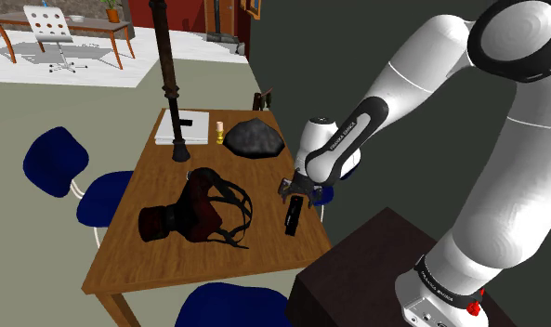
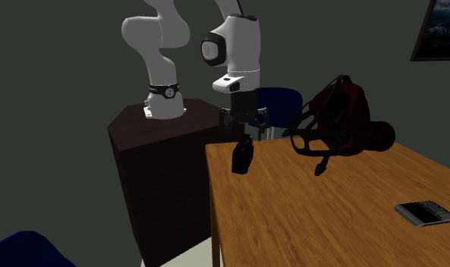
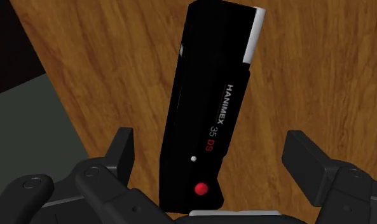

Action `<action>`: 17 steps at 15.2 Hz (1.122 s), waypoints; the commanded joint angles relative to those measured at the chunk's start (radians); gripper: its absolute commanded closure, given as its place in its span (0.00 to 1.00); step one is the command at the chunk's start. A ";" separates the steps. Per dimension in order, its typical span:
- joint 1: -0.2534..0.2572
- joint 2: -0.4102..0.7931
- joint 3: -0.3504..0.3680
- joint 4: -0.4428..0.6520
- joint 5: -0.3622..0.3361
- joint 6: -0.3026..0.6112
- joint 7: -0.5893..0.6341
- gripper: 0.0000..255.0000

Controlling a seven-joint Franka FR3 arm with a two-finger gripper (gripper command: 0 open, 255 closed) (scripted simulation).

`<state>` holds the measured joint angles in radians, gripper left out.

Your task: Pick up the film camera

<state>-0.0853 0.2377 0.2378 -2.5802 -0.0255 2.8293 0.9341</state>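
Looking at the shoulder view first: the film camera [image 1: 292,215] is a slim black body on the wooden table [image 1: 152,269], near the edge closest to the stand [image 1: 385,269]. The gripper [image 1: 295,189] hangs right above it. Finger gap is hard to read from here. Also on the table are a dark red bag [image 1: 194,212] with black straps, a dark rock [image 1: 253,137], a white book [image 1: 182,127] and a tall dark clarinet-like pole [image 1: 171,84]. A blue chair [image 1: 55,160] sits beside the table.

Second exterior view, from the opposite side: the film camera [image 2: 242,155] lies on its long side near the table corner by the stand [image 2: 155,144]. The gripper [image 2: 243,125] is directly over it, just clear of the top, with its fingers spread. The bag [image 2: 337,114] is well apart from the camera. A flat grey device [image 2: 422,212] lies at the lower right in this view.

Wrist view: the gripper [image 3: 215,165] is released. The fingers [image 3: 120,156] sit either side of the film camera [image 3: 212,108] and neither touches it, so nothing is grasped. This view resolves the detail: "HANIMEX 35 DS" lettering, a red button, a small white dot and a silver end cap on the end away from the gripper.
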 commanded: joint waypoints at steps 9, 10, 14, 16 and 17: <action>0.037 0.117 -0.049 0.028 -0.052 0.089 0.039 1.00; 0.037 0.118 -0.050 0.029 -0.052 0.089 0.039 1.00; 0.037 0.117 -0.050 0.028 -0.052 0.090 0.039 1.00; 0.037 0.117 -0.050 0.027 -0.052 0.090 0.040 1.00; 0.038 0.119 -0.050 0.027 -0.053 0.092 0.040 1.00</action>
<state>-0.0480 0.3530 0.1875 -2.5529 -0.0777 2.9196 0.9746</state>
